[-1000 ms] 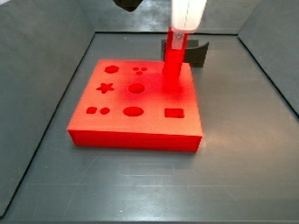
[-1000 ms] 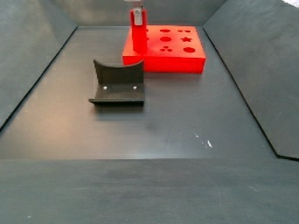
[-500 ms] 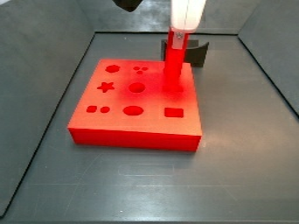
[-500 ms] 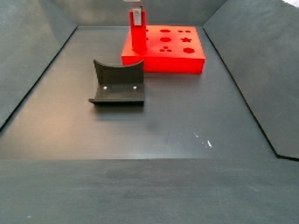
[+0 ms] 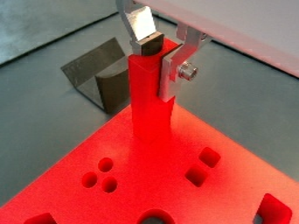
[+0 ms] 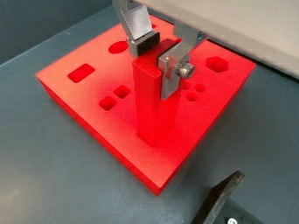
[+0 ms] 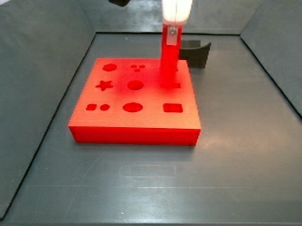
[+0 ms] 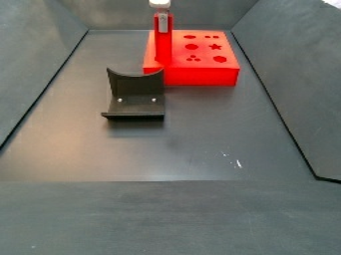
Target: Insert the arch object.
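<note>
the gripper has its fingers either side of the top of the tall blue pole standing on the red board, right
Not quite: the pole is red, not blue, as both wrist views show. The rest holds: the gripper has its fingers either side of the pole's top, and the pole stands upright on the red board.

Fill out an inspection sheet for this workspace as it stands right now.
Surface: dark grey floor, bare apart from what is listed here.
Job's things: arch object, the tall red pole upright on the board; red board with shaped holes lies flat.
Clutter: dark fixture apart from the board.
Tool: tool at the pole's top, fingers either side; contact unclear.
Cables: nothing seen.
Surroundings: dark walls around the floor.
</note>
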You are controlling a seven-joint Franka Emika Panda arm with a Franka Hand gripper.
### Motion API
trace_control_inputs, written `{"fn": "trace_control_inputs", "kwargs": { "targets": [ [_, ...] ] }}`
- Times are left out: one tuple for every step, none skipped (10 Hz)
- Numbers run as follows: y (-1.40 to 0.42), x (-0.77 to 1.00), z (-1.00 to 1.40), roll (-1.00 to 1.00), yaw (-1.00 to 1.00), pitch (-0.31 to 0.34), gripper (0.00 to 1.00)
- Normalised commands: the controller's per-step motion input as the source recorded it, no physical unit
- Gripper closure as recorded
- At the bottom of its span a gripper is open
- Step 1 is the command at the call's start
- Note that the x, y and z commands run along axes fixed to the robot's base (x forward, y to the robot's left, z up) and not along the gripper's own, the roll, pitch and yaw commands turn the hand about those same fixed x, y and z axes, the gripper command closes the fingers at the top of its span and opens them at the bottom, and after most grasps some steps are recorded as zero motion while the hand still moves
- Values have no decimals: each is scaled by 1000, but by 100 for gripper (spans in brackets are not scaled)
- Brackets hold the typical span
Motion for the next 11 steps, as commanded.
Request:
{"fn": "trace_control_inputs", "kwargs": {
  "targets": [
    [-17,0,0,10,0,0,100],
    [-26,0,-143,0,0,0,100],
    [-49,77,-391,23,0,34,100],
    [-3,37,-877,110,0,59,100],
    [0,14,-1000,47,0,23,100],
    [0,69,-1000,26,-17,6,100],
    [0,0,-1000,0,-46,60,100],
    [0,-6,-951,0,-66,134,100],
    [0,-17,-843,0,-69,187,100],
    [0,0,-746,0,-63,234,100],
    [-3,0,-646,0,-60,289,100]
  ]
}}
